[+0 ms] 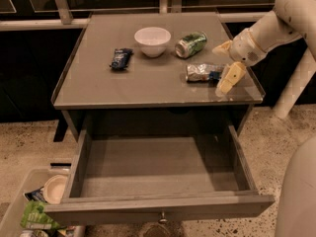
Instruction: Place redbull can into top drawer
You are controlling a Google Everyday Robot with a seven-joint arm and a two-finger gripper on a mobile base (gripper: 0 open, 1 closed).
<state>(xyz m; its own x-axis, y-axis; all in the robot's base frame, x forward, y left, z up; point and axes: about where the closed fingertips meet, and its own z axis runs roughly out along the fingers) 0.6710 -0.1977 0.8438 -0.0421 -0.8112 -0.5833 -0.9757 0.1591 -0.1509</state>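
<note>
The redbull can (201,72), slim, silver and dented with blue and red marks, lies on its side on the right part of the grey table top (98,88). My gripper (225,65) hovers at the can's right end, open, with one cream finger at the far side and one finger (231,78) at the near side; the can's right end lies between them. The top drawer (163,209) stands pulled fully out below the table, empty, its small knob at the front.
A green can (190,44) lies on its side behind the redbull can. A white bowl (152,41) and a small dark blue packet (121,58) sit further left. A bin (37,206) with a plate and green wrapper stands on the floor at lower left.
</note>
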